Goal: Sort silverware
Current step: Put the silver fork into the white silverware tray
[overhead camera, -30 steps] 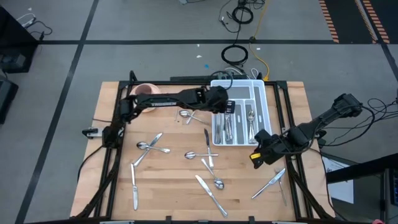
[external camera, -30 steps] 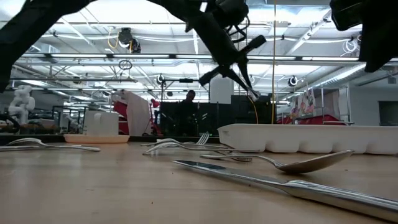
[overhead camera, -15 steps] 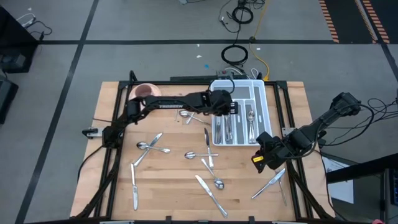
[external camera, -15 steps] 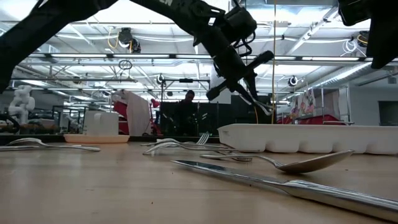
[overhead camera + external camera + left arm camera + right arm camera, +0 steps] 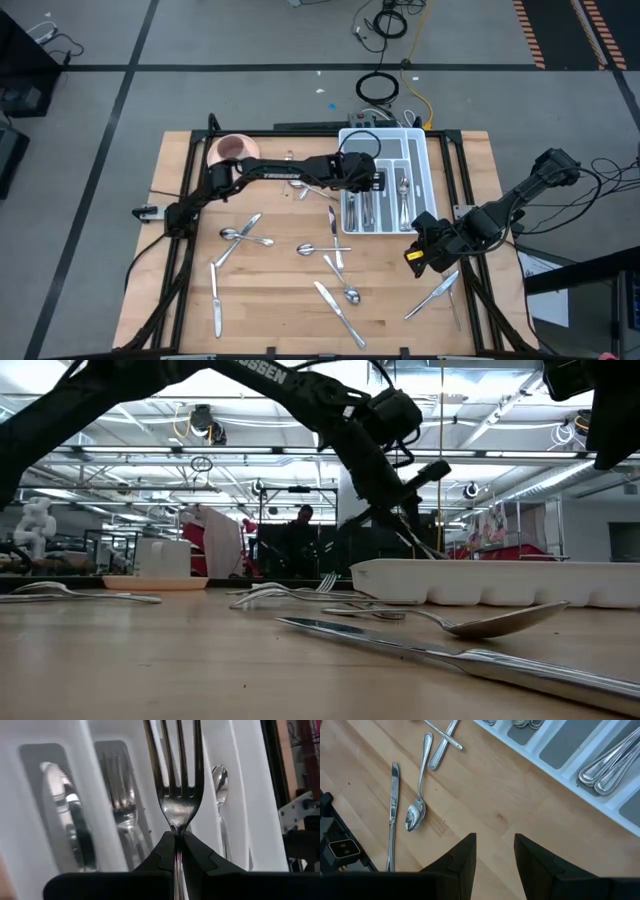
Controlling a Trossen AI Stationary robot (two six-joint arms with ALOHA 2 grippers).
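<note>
My left gripper [image 5: 374,181] reaches over the white compartmented tray [image 5: 420,160] and is shut on a silver fork [image 5: 176,795]. In the low view the fork [image 5: 420,544] slants down, its tines just above the tray's rim [image 5: 500,570]. The tray's compartments hold knives [image 5: 65,815], forks [image 5: 120,800] and spoons. Loose silverware lies flat on the wooden table: spoons [image 5: 240,236], knives [image 5: 338,312]. My right gripper [image 5: 420,250] hangs open above the bare table near the tray's near right corner, with nothing between its fingers [image 5: 465,855]. My left gripper pinches the fork's neck [image 5: 176,827], just behind the tines, between its two fingers. The fingers slant down from the table's left side and lie along the fork. The fork is lifted clear, tines pointing ahead and down over the tray; its handle is hidden behind the fingers.
A pink bowl [image 5: 232,148] stands at the far left corner. A spoon [image 5: 417,795] and a knife [image 5: 393,815] lie on the table near my right gripper. Two more pieces [image 5: 435,295] lie near the table's front right. Black frame rails run along the table's sides.
My left gripper has gone down and a little toward the table's right edge, carrying the fork lower over the tray; the fork stays slanted, tines down. It has stayed shut.
</note>
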